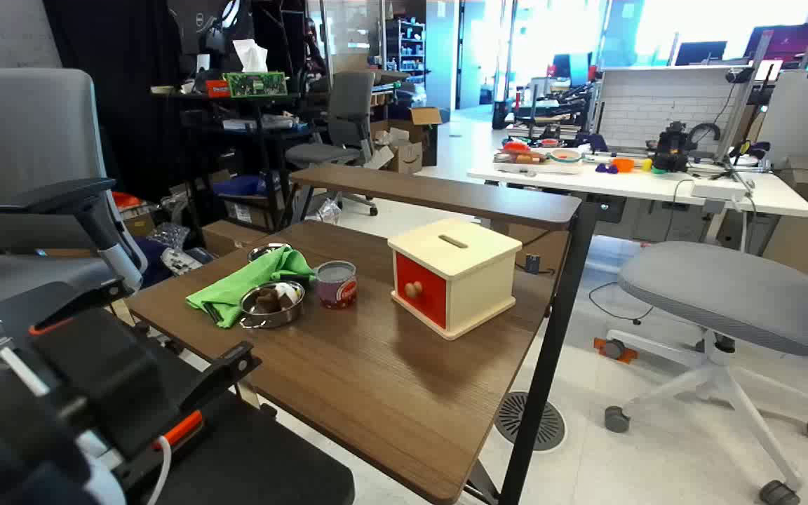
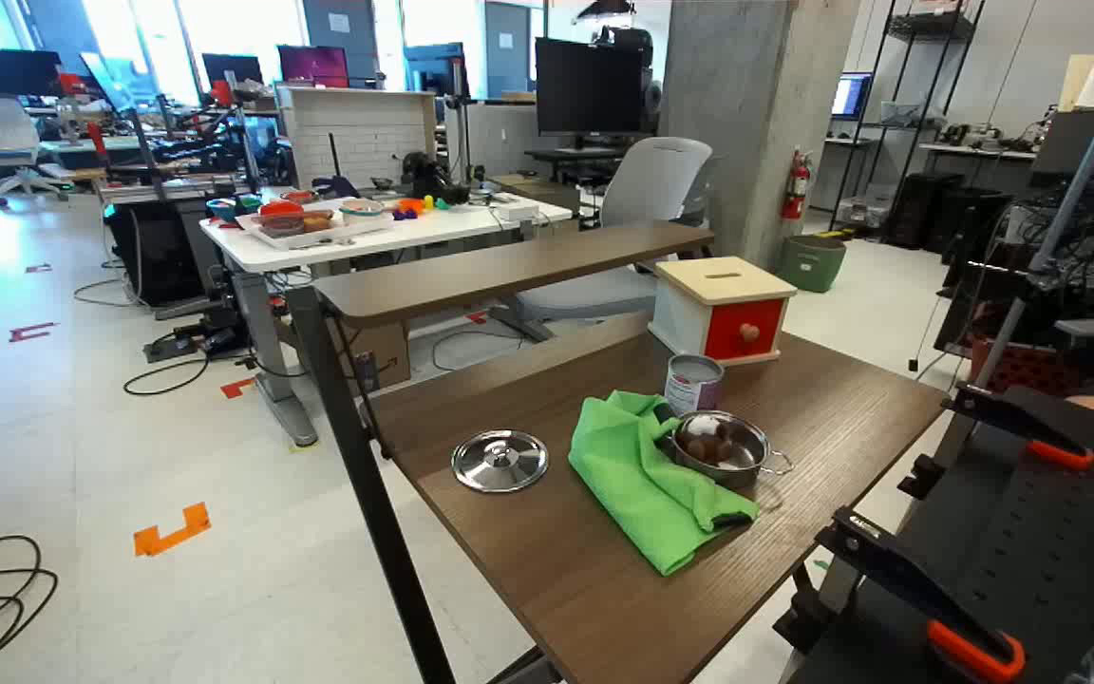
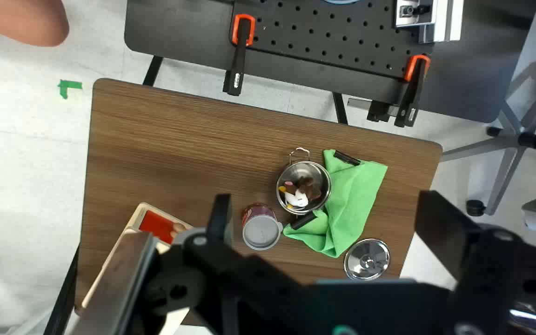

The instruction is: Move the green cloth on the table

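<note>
The green cloth point(image 3: 354, 195) lies crumpled on the brown table point(image 3: 165, 139) in the wrist view. It has black strips at its edges. It also lies there in both exterior views point(image 1: 257, 280) point(image 2: 637, 475). One side of it touches or lies under the edge of the metal pot point(image 3: 304, 170); I cannot tell which. My gripper point(image 3: 324, 204) is wide open and empty, with its fingers apart high above the table. The cloth shows between the two fingers. The gripper is out of view in both exterior views.
A can point(image 3: 262, 230) stands beside the pot, which holds small brown and white items. A metal lid point(image 3: 367, 259) lies near the cloth. A wooden box with a red drawer point(image 1: 454, 277) stands on the table. A raised shelf point(image 1: 439, 196) runs along one edge. Clamps point(image 3: 237, 65) grip the black bench.
</note>
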Controlling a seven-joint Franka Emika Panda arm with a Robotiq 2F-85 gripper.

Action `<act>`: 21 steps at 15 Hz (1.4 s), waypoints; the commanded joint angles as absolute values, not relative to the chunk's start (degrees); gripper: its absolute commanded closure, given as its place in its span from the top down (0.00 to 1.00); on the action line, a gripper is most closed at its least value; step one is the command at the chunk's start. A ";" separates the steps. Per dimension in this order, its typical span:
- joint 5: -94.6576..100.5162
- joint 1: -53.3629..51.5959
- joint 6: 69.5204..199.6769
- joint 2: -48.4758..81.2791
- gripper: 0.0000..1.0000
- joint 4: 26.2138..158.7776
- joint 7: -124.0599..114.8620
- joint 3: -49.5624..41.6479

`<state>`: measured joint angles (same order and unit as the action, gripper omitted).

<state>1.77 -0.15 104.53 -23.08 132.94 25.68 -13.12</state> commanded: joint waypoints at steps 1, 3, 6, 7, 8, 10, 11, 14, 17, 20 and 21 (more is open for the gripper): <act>1.39 0.94 104.45 -22.96 1.00 132.85 26.01 -12.16; 0.29 0.86 106.75 -22.45 1.00 133.91 23.35 -11.55; -1.62 0.04 111.68 -21.72 1.00 136.56 22.14 -10.64; -2.13 -0.21 113.70 -21.22 1.00 137.62 21.96 -10.15; -2.62 -0.44 115.64 -20.74 1.00 138.63 21.58 -9.58; -4.20 -1.25 120.55 -19.09 1.00 141.03 21.16 -8.47; -4.43 -1.47 121.97 -17.96 1.00 141.75 20.74 -7.77; -5.90 -2.88 125.85 -14.24 1.00 143.51 20.82 -5.75; -8.58 -4.64 132.15 -9.96 1.00 144.60 20.13 -3.37; -11.40 -6.02 139.21 -5.42 1.00 145.84 20.69 -1.23; -12.01 -6.22 142.49 -3.57 1.00 146.61 20.57 -0.51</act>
<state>-9.19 -5.48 135.40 -7.87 145.58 20.33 -2.18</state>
